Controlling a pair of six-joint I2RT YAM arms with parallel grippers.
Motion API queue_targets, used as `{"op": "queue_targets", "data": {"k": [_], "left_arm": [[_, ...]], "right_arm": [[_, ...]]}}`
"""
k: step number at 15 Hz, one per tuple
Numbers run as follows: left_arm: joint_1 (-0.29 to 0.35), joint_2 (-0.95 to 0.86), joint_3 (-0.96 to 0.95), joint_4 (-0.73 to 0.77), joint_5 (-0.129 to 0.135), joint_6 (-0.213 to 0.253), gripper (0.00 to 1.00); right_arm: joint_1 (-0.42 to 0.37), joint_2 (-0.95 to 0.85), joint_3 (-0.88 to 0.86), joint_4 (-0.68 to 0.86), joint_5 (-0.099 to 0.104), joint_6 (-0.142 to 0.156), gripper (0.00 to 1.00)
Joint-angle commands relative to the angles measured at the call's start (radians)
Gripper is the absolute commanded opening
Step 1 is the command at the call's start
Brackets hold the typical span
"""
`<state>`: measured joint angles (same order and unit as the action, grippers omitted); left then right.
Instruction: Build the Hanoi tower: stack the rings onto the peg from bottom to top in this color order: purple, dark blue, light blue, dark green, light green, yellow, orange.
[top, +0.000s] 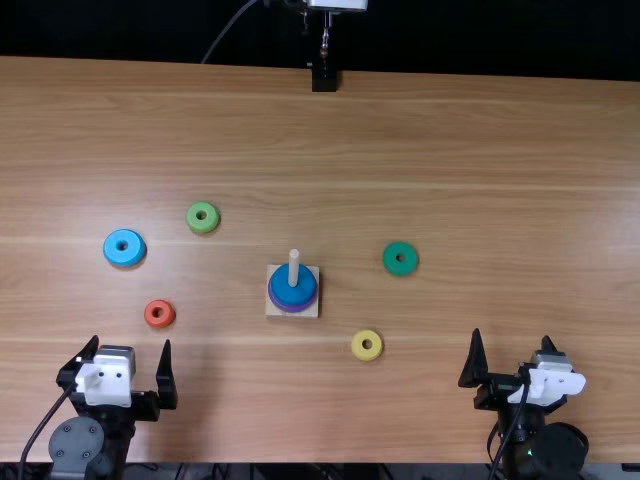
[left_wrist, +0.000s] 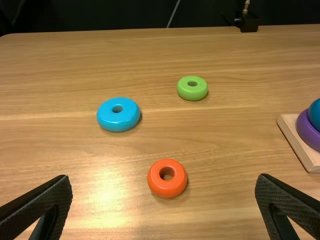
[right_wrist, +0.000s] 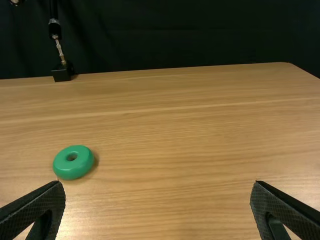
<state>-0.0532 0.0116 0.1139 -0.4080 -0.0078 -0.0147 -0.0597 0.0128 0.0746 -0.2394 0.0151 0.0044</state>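
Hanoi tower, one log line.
Peg: purple ring, then dark blue ring; likely next: light blue ring; left gripper: open, empty; right gripper: open, empty

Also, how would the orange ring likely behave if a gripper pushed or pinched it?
The orange ring looks rigid, so it probably keeps its shape when pinched. Its smooth, shiny surface may let fingers slip. Lying flat, hole up, it would likely slide rather than roll.
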Motion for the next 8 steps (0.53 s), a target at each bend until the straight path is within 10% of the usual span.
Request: {"op": "queue_targets", "data": {"k": [1,8], "left_arm": [[-0.010,-0.012,-0.114,-0.045,-0.005,0.002,1.00],[-0.010,-0.012,-0.114,-0.045,-0.005,0.002,1.00]], "right_arm": [[-0.003,-0.013,-0.058,-0.071,-0.004,-0.001,1.00],[-0.003,-0.013,-0.059,-0.075,-0.002,-0.021,1.00]]}}
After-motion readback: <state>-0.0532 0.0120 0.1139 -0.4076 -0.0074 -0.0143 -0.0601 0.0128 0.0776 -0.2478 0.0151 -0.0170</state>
